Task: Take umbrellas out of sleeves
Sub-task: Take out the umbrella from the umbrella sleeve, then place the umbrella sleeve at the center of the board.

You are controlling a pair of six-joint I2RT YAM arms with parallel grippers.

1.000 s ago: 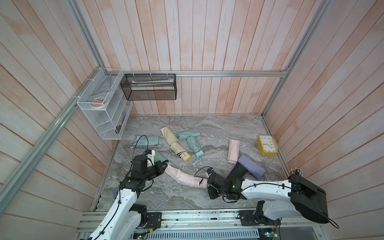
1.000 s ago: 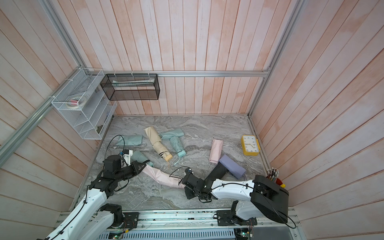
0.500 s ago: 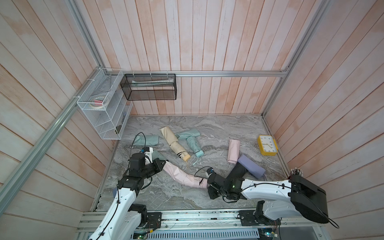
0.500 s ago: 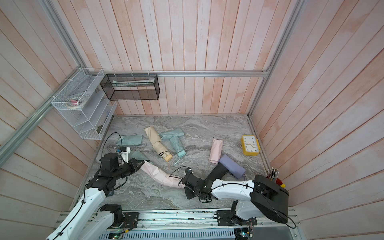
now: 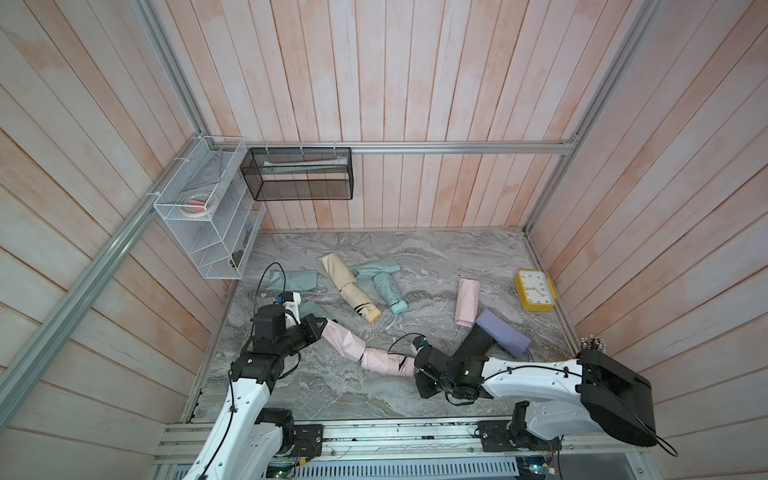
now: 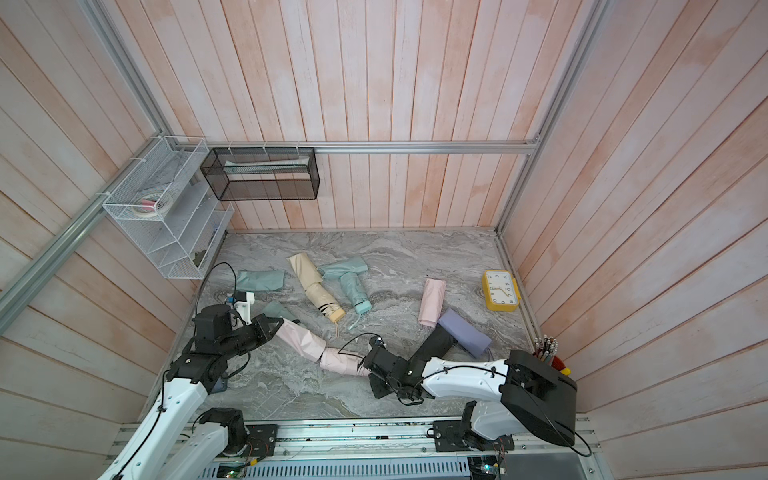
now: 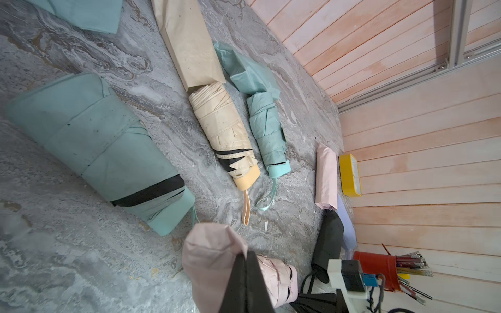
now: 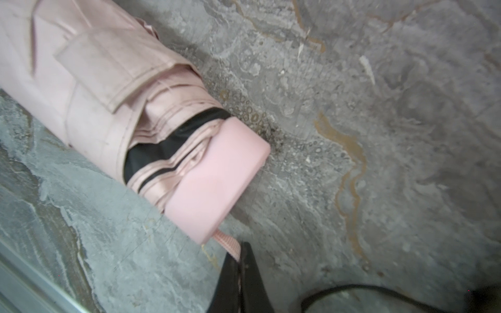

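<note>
When checked for writing, found hour numerals on yellow clock. Stretched low and inward, clamping left gripper on pink sleeve and pinching wrist strap of pink umbrella in right gripper, with umbrella fully out, on table between them.

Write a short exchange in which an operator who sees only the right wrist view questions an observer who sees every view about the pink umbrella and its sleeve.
Operator: My right gripper pinches the wrist cord. What holds the pink sleeve?
Observer: The left gripper, shut on its far end.
Operator: Is the pink umbrella out?
Observer: Yes. Its handle end shows pleats; the rest is out of the sleeve too.
</note>
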